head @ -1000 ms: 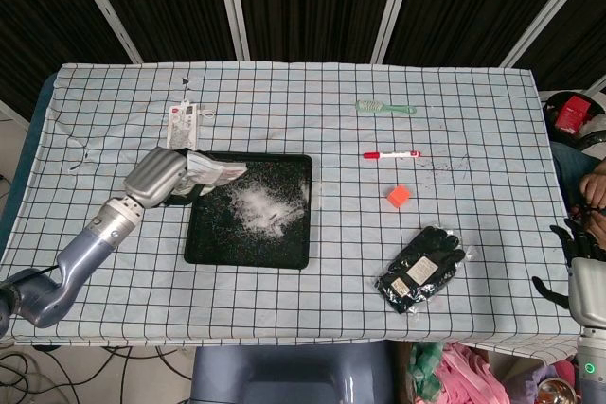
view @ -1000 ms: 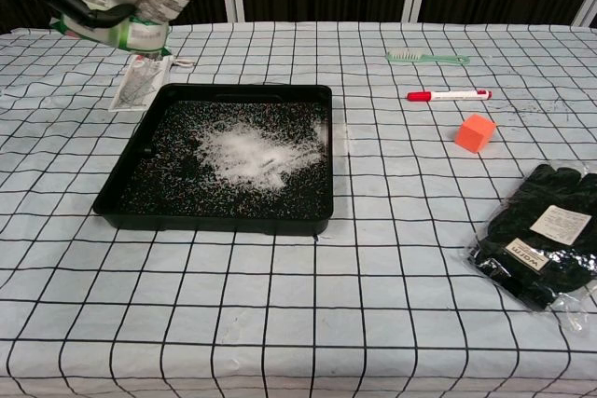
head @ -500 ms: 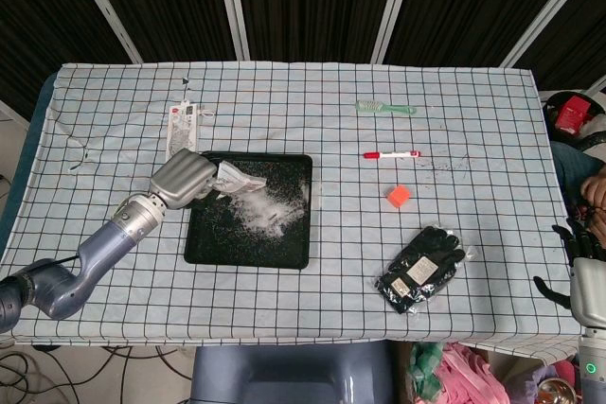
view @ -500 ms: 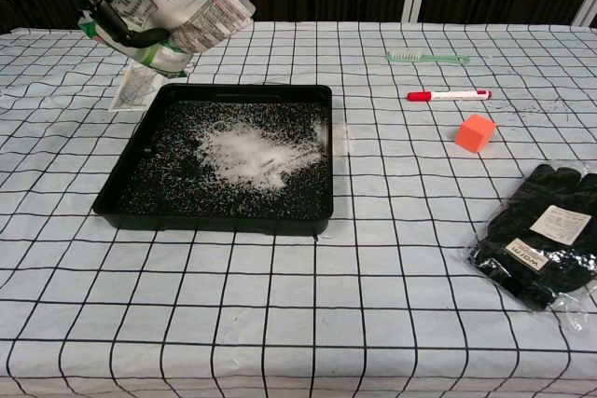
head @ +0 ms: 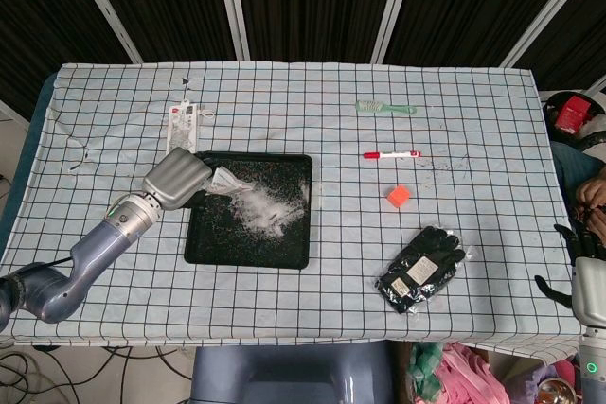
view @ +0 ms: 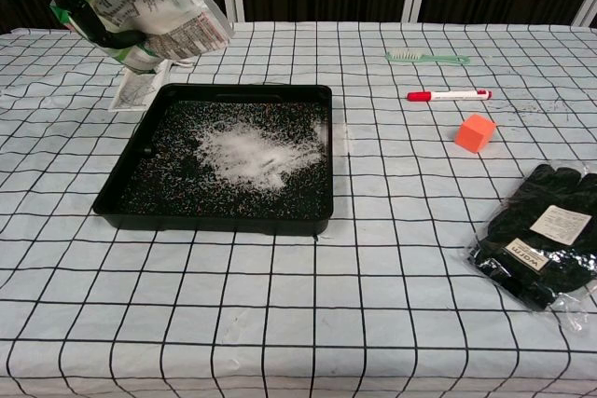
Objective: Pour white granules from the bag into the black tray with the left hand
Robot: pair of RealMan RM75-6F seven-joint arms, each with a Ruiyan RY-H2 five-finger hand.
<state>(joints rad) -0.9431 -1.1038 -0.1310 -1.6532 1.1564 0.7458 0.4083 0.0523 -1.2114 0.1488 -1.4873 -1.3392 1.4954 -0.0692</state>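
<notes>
My left hand [head: 175, 181] grips a printed plastic bag [view: 154, 14] above the left rim of the black tray [head: 204, 245]. The bag is tilted, with its mouth pointing right and down over the tray [view: 119, 195]. In the head view the bag [head: 227, 180] shows just past the hand's fingers. A heap of white granules [head: 265, 207] lies in the tray's middle and spreads toward its far right corner; the same granules [view: 247, 154] show in the chest view. My right hand [head: 585, 281] hangs off the table's right edge, holding nothing; its fingers are apart.
A flat white packet [head: 180, 125] lies behind the tray. On the right lie a green brush [head: 384, 108], a red-capped marker [head: 392, 154], an orange cube [head: 398, 197] and bagged black gloves [head: 420, 268]. A few granules are scattered on the cloth by the tray's right rim.
The left hand turned and lowered slightly over the tray's left rim. The bag's mouth swung out over the tray and tipped lower. The right hand stayed still.
</notes>
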